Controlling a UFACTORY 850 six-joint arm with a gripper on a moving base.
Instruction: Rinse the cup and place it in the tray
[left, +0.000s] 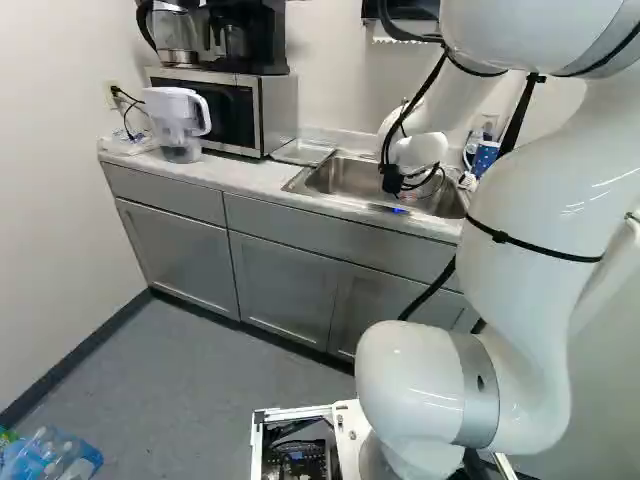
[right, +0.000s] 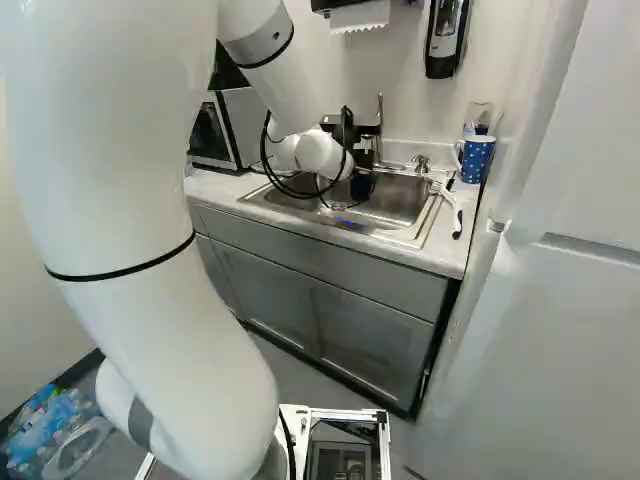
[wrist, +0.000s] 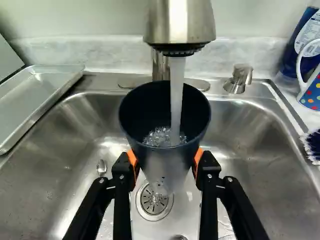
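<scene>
In the right base view my gripper (right: 354, 186) hangs over the sink, small and dark, its fingertips hard to make out. The wrist view shows the gripper (wrist: 166, 162) with both orange pads pressed on opposite sides of the dark cup (wrist: 165, 159), so it is shut on the cup. Mouth up, the cup is right under the faucet (wrist: 180, 22). A stream of water (wrist: 176, 95) falls into it, and bubbling water shows inside. Beside the sink, on the counter, lies the shallow metal tray (wrist: 40, 95), also behind the sink's near corner in the left base view (left: 303, 152).
Below the cup are the sink's drain (wrist: 154, 200) and a small spoon-like piece (wrist: 101, 167). A dotted mug (right: 476, 158) and a brush (right: 456, 212) stand or lie at the sink's side. The microwave (left: 232, 110) and a pitcher (left: 178, 122) are beyond the tray.
</scene>
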